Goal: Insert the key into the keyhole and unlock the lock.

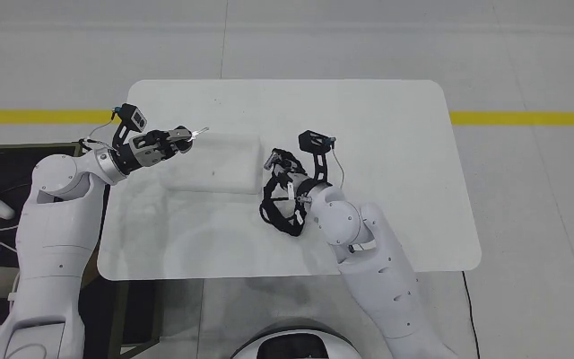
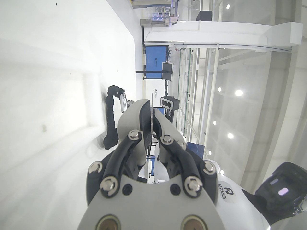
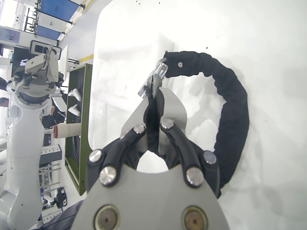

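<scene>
Nearest, held up off the table (image 1: pixel 395 126) just right of the white block (image 1: pixel 220 161): the lock's black sleeved cable (image 1: pixel 280 211), looped on itself. At the block's right edge, the right gripper (image 3: pixel 156 93), fingers pressed together on the lock's silver cylinder (image 3: pixel 154 75). Plain from the right wrist, too small from above: a rivet joining cable and cylinder. Keyhole not made out. Farther off, by the block's far left corner and well apart from the cylinder, the left gripper (image 2: pixel 152 113), pinching the key (image 2: pixel 152 101). From the left wrist, edge-on, a thin blade between the pads; from above, tip aimed rightward along the block's far edge.
</scene>
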Action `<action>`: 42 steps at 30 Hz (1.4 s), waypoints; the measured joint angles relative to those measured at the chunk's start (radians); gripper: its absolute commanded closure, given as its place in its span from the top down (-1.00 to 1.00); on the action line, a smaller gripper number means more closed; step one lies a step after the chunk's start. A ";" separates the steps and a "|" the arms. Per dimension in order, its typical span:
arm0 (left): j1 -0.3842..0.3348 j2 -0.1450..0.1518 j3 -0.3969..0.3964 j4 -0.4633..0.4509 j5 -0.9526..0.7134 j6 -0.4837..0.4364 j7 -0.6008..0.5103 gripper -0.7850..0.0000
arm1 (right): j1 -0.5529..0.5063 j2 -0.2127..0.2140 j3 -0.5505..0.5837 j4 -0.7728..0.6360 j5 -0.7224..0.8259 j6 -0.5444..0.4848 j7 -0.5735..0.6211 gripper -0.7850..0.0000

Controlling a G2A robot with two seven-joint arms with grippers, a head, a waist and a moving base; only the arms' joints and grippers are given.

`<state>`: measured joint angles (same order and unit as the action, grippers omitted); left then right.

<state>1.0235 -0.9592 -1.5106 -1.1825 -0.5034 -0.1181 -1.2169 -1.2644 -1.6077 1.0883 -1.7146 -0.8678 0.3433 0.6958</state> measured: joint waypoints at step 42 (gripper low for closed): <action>0.295 -0.011 0.027 -0.493 0.574 -0.229 0.345 -1.00 | -0.065 -0.041 -0.091 0.022 -0.159 -0.027 -0.228 -1.00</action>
<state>1.3181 -0.9707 -1.4832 -1.6759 0.0708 -0.3466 -0.8715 -1.3297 -1.6482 0.9974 -1.6925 -1.0268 0.3167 0.4677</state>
